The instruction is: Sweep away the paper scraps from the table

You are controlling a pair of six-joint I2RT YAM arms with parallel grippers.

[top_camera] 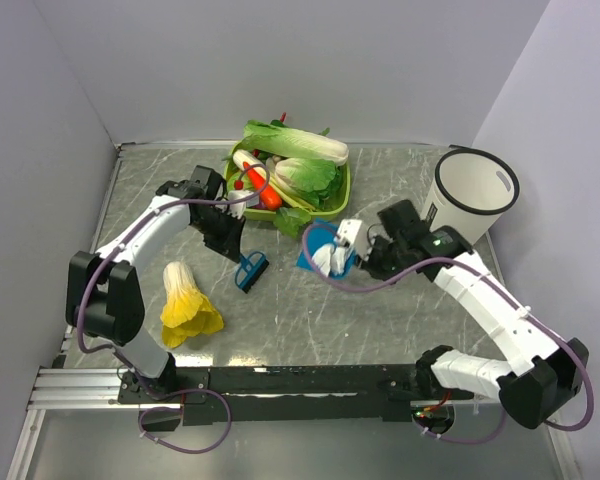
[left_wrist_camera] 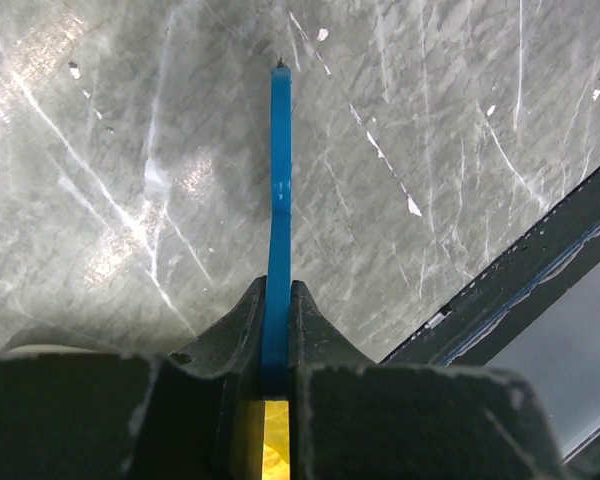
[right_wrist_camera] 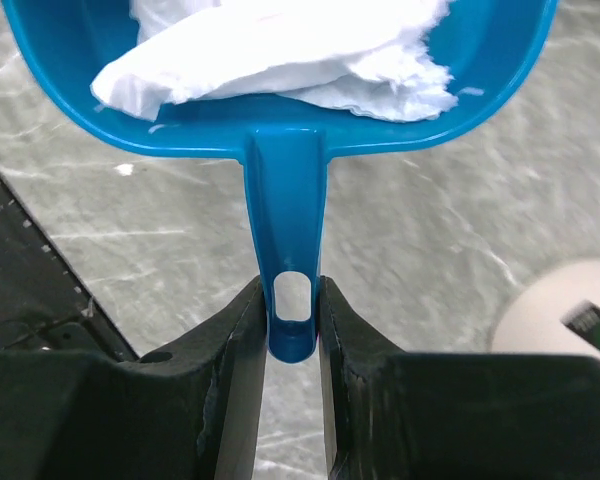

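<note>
My right gripper (top_camera: 368, 258) is shut on the handle (right_wrist_camera: 288, 220) of a blue dustpan (top_camera: 315, 250) held well above the table (top_camera: 400, 330). White paper scraps (top_camera: 332, 258) lie piled in the pan, also seen in the right wrist view (right_wrist_camera: 280, 50). My left gripper (top_camera: 232, 248) is shut on the handle of a small blue brush (top_camera: 251, 271), whose head is on or just above the table left of the dustpan. In the left wrist view the brush (left_wrist_camera: 278, 190) shows edge-on between my shut fingers. A few tiny white flecks (left_wrist_camera: 323, 34) lie on the marble.
A white bin (top_camera: 470, 195) stands at the right rear, close behind my right arm. A green basket (top_camera: 342, 200) with cabbages and other vegetables sits at the rear centre. A yellow-and-white leafy vegetable (top_camera: 185, 300) lies at the front left. A metal rail (top_camera: 280, 380) edges the front.
</note>
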